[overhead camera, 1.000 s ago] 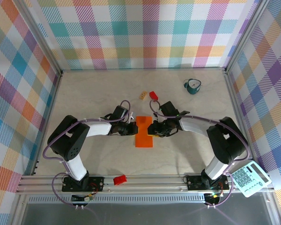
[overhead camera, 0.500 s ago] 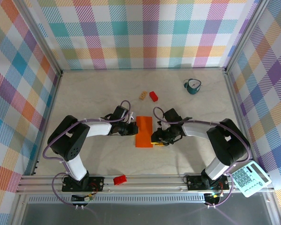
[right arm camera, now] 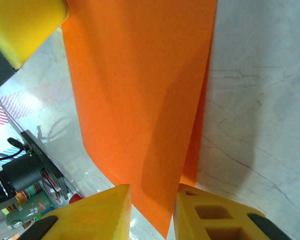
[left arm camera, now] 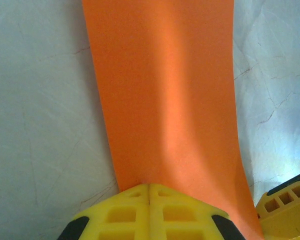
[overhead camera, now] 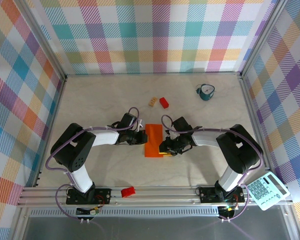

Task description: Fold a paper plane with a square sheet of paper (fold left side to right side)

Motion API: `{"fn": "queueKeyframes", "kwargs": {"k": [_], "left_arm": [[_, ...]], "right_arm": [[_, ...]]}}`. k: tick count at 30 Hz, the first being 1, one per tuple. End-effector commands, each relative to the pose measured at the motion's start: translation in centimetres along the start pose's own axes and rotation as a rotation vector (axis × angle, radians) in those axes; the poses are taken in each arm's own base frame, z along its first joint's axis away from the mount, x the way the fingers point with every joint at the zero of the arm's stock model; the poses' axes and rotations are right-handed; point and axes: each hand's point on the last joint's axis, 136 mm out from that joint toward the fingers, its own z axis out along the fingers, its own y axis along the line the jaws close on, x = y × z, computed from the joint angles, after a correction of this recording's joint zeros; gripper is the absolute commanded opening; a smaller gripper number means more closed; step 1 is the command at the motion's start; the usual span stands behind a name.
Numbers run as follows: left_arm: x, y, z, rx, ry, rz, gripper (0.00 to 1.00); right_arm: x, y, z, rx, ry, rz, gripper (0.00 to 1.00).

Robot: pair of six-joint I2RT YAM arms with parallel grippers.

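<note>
The orange paper (overhead camera: 153, 140) lies in the middle of the bench (overhead camera: 100, 105) as a narrow strip, between my two grippers. My left gripper (overhead camera: 141, 138) is closed, with its tips at the left long edge; I cannot tell if it pinches or only presses. My right gripper (right arm camera: 152, 192) stands a little apart around the near right corner, not clamped. The paper looks thin, light and slippery, so I would hold only edges and corners. The red block (overhead camera: 163, 102) beyond is well apart, and the sides are free.
</note>
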Motion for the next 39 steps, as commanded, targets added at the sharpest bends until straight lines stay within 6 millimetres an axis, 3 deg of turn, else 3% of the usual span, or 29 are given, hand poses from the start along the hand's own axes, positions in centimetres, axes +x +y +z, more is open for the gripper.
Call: {"fn": "queueKeyframes", "kwargs": {"k": [1,10,23,28,38,39], "left_arm": [[2.0,1.0,0.1,-0.046,0.048,-0.018,0.0],[1.9,0.7,-0.1,-0.033,0.042,-0.013,0.0],[1.8,0.2,-0.3,-0.019,0.035,-0.006,0.0],[1.7,0.1,-0.4,-0.018,0.03,-0.008,0.0],[0.5,-1.2,-1.6,0.001,-0.012,0.021,0.0],[0.1,-1.6,-1.9,0.009,-0.023,0.031,0.03]], "right_arm": [[-0.5,0.6,0.1,-0.029,-0.003,-0.013,0.26],[-3.2,1.4,-0.3,-0.072,-0.035,-0.035,0.25],[-6.6,0.9,-1.3,-0.089,-0.086,-0.039,0.25],[-7.0,0.6,-1.0,-0.089,-0.078,-0.034,0.23],[-6.2,0.1,-1.1,-0.072,-0.042,0.02,0.05],[-6.0,0.2,-1.1,-0.078,-0.032,0.03,0.04]]}}
